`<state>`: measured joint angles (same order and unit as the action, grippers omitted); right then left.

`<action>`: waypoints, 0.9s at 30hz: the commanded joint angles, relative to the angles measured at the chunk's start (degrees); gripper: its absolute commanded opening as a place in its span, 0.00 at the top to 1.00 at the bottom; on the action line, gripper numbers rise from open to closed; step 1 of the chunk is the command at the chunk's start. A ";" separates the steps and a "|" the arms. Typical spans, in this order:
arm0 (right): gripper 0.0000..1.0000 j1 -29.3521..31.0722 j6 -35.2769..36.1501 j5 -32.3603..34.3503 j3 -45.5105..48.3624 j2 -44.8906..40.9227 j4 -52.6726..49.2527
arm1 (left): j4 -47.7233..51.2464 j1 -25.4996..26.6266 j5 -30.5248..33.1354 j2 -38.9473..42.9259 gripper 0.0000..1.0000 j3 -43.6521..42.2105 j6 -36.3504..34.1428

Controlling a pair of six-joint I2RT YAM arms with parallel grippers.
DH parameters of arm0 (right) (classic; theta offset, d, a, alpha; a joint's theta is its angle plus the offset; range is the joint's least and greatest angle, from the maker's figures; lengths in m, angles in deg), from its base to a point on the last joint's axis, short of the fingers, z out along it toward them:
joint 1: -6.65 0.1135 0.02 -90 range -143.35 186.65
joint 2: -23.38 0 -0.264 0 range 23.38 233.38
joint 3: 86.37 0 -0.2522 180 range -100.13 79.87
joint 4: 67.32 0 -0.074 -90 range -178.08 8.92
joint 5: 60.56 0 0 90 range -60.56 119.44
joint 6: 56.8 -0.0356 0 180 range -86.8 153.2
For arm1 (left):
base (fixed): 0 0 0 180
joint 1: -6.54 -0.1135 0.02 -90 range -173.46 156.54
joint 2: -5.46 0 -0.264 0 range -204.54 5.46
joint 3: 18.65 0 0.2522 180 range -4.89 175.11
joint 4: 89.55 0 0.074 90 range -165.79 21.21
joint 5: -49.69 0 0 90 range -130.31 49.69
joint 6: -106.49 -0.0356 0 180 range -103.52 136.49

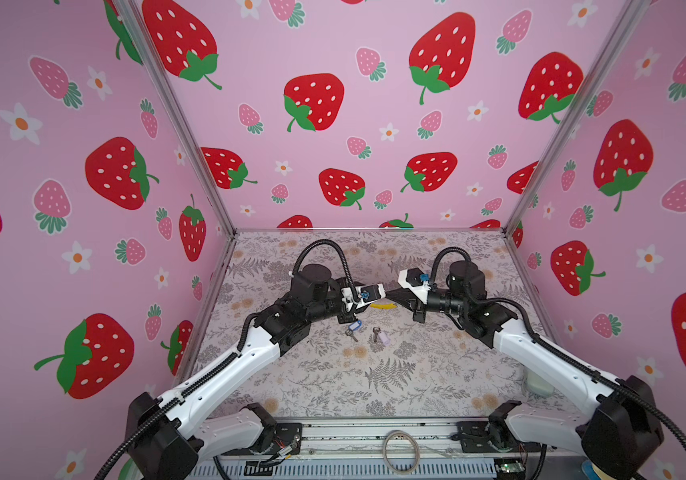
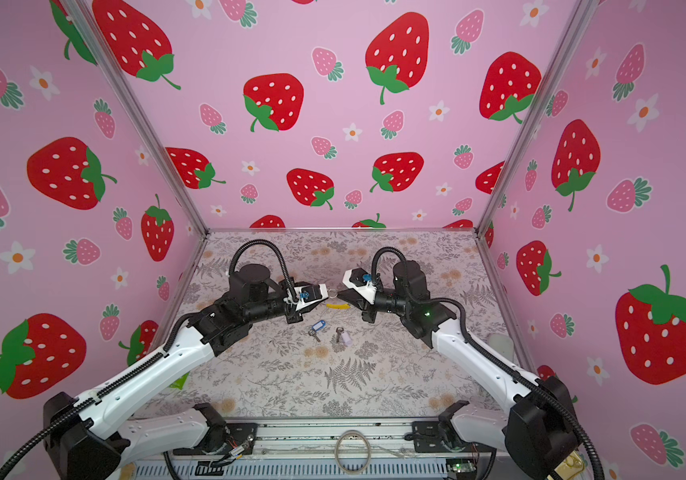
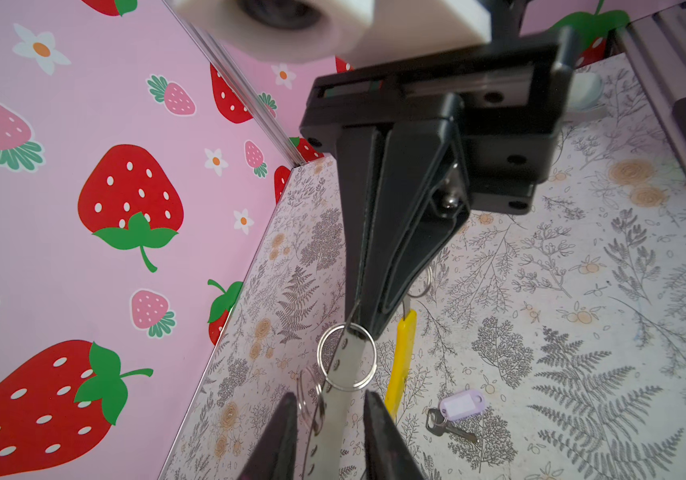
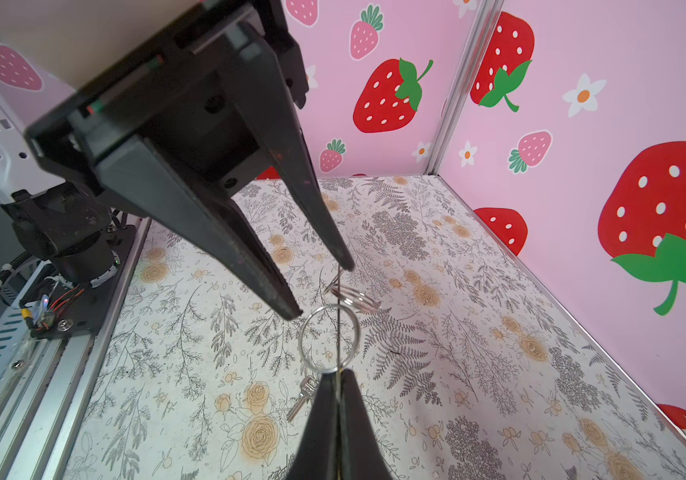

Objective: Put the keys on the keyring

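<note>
Grey keyring (image 3: 343, 374) is pinched mid-air by the right gripper (image 4: 339, 376), left gripper (image 3: 329, 401) jaws parted around it, keys (image 1: 374, 333) down on the table (image 1: 374, 386) below, blue key (image 1: 355, 325) on the left gripper's side.

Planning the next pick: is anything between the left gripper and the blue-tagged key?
Nothing visible does: the blue-tagged key lies uncovered on the table, apart from the lilac-tagged key. The keyring hangs between the jaws of the open left gripper, held by the right gripper.
</note>
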<state>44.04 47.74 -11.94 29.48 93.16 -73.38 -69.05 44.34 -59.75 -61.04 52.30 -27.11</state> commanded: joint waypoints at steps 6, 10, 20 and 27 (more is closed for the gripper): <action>1.00 0.33 -0.20 -0.65 -1.46 -1.18 1.47 | 0.45 0.74 2.78 -1.09 0.75 1.34 -1.87; 1.00 0.32 -0.05 -0.75 -1.38 -1.22 1.45 | 0.23 0.83 3.13 -1.78 0.83 1.83 -1.73; 1.00 0.32 0.27 -0.20 -1.20 -1.35 1.50 | -1.18 1.05 2.35 -2.52 0.97 2.39 -0.63; 1.00 0.32 -1.40 -0.09 0.01 -1.47 4.23 | -4.58 1.07 1.58 -1.97 1.00 1.61 2.75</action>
<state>43.97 47.63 -10.98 29.48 93.14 -73.47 -70.25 44.91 -56.34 -62.63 52.37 -26.82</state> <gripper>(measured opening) 0.051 0.065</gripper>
